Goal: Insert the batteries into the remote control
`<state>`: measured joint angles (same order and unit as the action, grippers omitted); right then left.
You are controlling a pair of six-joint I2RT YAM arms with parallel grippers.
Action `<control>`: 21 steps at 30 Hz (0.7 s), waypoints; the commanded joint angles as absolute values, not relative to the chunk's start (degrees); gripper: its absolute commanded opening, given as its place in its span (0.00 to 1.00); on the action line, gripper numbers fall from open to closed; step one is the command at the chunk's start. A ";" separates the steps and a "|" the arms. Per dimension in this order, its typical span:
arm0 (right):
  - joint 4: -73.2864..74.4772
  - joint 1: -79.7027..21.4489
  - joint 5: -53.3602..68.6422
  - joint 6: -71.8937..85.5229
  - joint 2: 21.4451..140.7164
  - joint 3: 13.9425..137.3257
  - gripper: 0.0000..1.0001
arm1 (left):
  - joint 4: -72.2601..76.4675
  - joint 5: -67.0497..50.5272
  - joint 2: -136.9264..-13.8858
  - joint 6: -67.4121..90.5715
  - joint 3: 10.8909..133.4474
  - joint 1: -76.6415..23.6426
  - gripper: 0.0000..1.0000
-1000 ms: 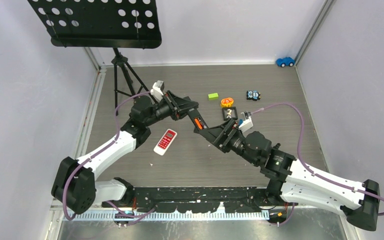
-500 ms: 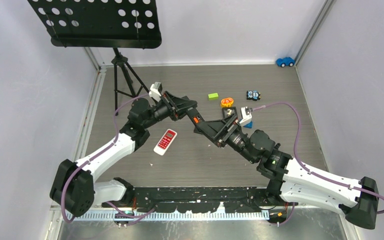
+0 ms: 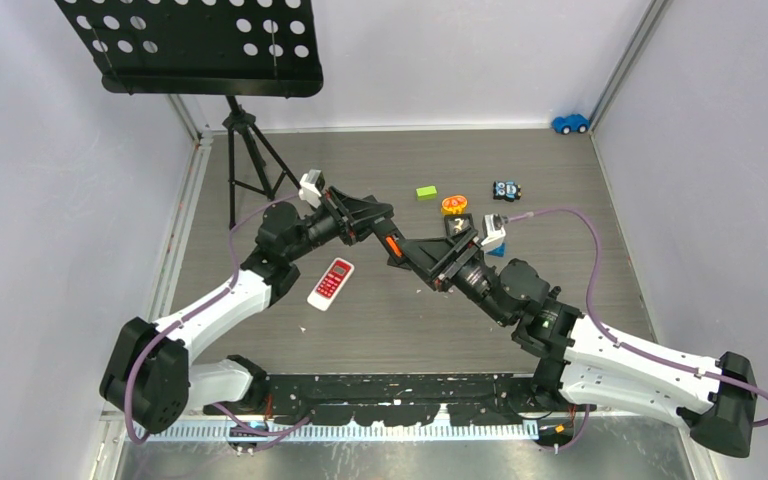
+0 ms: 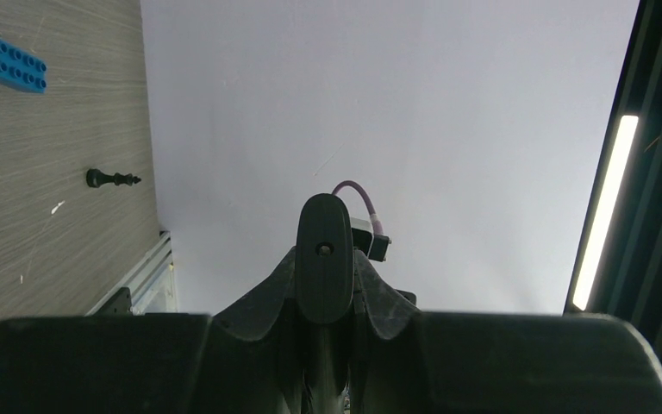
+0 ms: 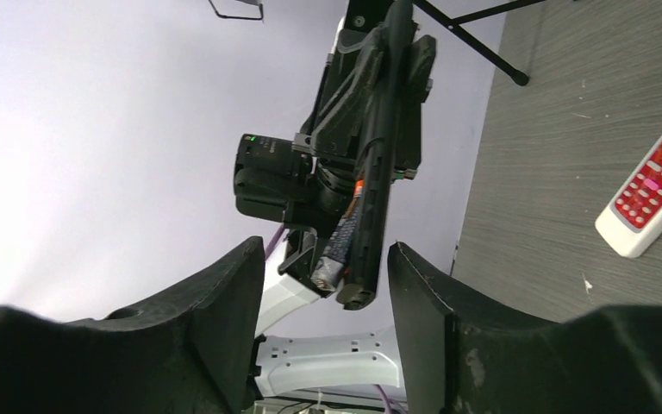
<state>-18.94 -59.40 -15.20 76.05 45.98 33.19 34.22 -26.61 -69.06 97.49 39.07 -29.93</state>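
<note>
Grey wood-grain table [image 3: 520,160], pale walls. Battery [image 5: 342,246]: slim, dark-wrapped, orange at one end, silvery cap at the other, held off the table right of the white remote [image 3: 331,283]. Left gripper [image 3: 392,248] clamped on the black remote the battery sits in. Right gripper [image 5: 326,259] fingers apart, flanking it.

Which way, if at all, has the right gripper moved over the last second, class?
Yes. The right gripper has shifted toward the far side, nearer the orange disc, and its arm now partly hides the black card.
</note>
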 commanded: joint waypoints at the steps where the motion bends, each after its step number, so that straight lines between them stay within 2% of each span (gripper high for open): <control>1: -17.94 -59.30 -18.01 77.19 46.51 35.21 0.57 | 39.08 -27.22 -68.20 98.70 39.02 -29.97 0.00; 9: -17.12 -59.24 -18.14 77.62 47.67 35.77 0.45 | 39.41 -28.37 -67.73 97.92 39.27 -29.97 0.00; 16: -16.10 -59.06 -18.84 78.06 47.90 36.03 0.41 | 39.40 -29.58 -67.46 96.75 39.05 -29.97 0.00; 19: -15.50 -58.98 -19.02 78.22 47.83 36.11 0.44 | 38.68 -29.41 -67.41 95.81 38.98 -29.97 0.00; 21: -15.36 -58.98 -18.81 77.87 47.62 36.14 0.57 | 38.38 -29.40 -67.43 95.07 39.07 -29.97 0.00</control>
